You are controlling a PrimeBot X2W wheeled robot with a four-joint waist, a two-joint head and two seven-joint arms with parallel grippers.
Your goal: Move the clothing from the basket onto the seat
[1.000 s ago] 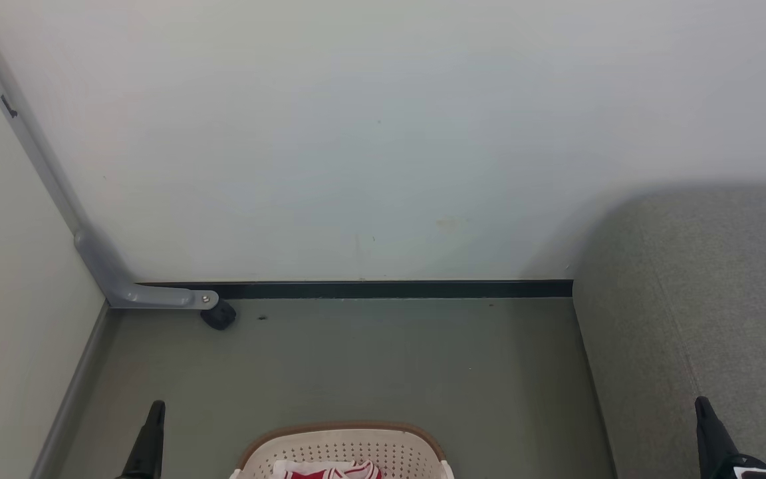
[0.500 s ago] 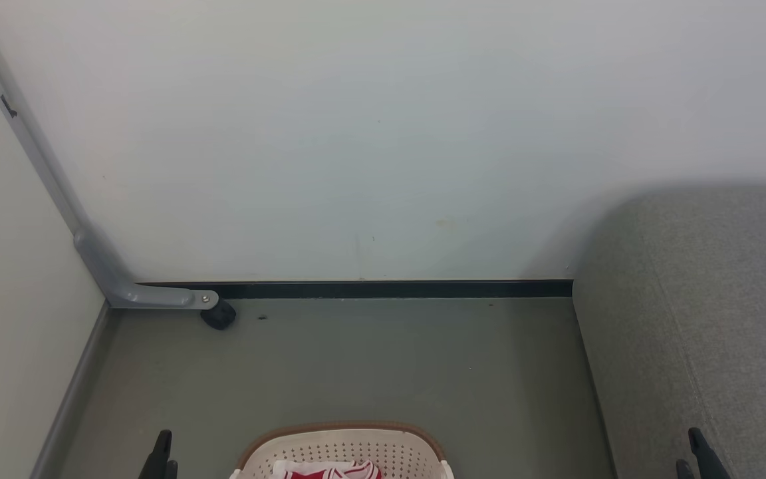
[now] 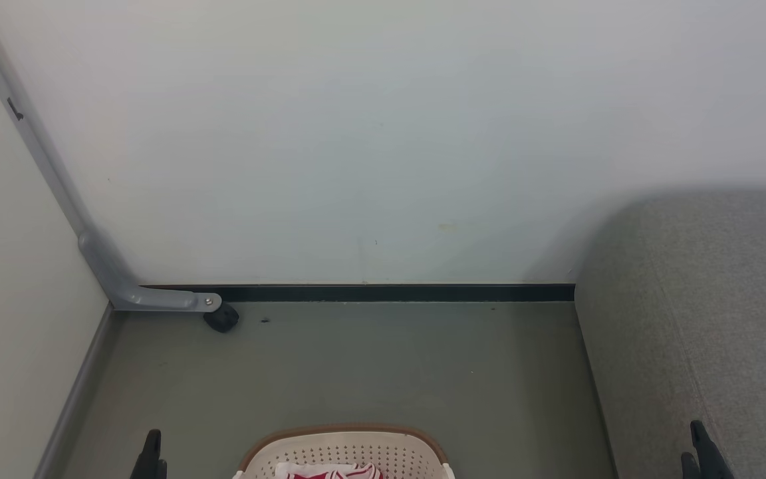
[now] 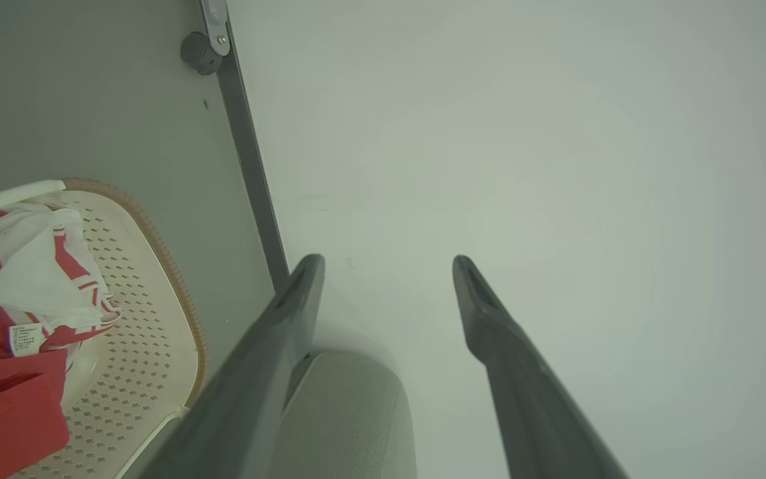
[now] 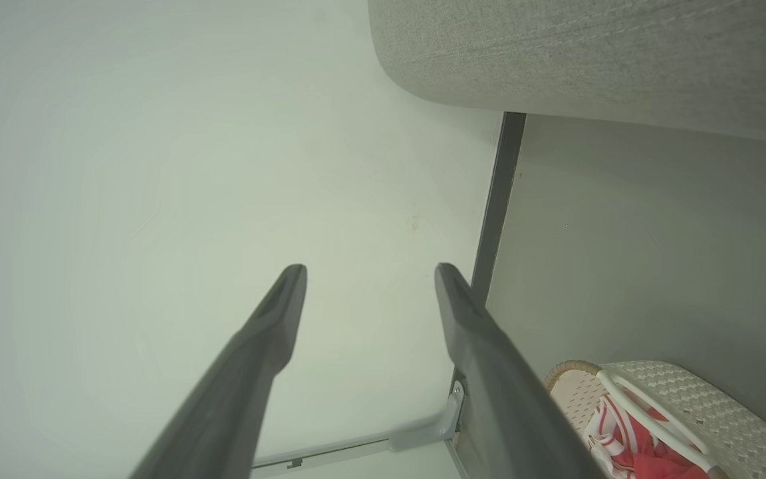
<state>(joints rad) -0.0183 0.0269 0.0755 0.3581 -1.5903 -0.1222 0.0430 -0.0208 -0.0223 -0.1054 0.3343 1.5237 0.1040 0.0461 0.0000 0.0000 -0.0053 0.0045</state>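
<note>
The cream basket (image 3: 346,447) with its brown rim stands on the floor at the bottom middle of the head view. Red and white clothing (image 3: 330,473) lies inside it, with a sewn label showing on the clothing (image 4: 17,293) in the left wrist view. The grey-green seat (image 3: 702,319) rises to the right of the basket. My left gripper (image 3: 155,459) is left of the basket; its jaws stand open and empty in its wrist view (image 4: 388,261). My right gripper (image 3: 695,446) is over the seat's front, also open and empty (image 5: 371,268). Both point at the wall.
A pale wall (image 3: 383,146) closes the space ahead, with a dark skirting strip (image 3: 389,293) at its foot. A grey metal leg with a black caster (image 3: 221,319) stands at the far left corner. A side panel (image 3: 10,332) bounds the left. Grey floor (image 3: 356,366) lies between basket and wall.
Both grippers have gone from shut to open, and their fingertips now sit lower in the head view. The camera has shifted slightly.
</note>
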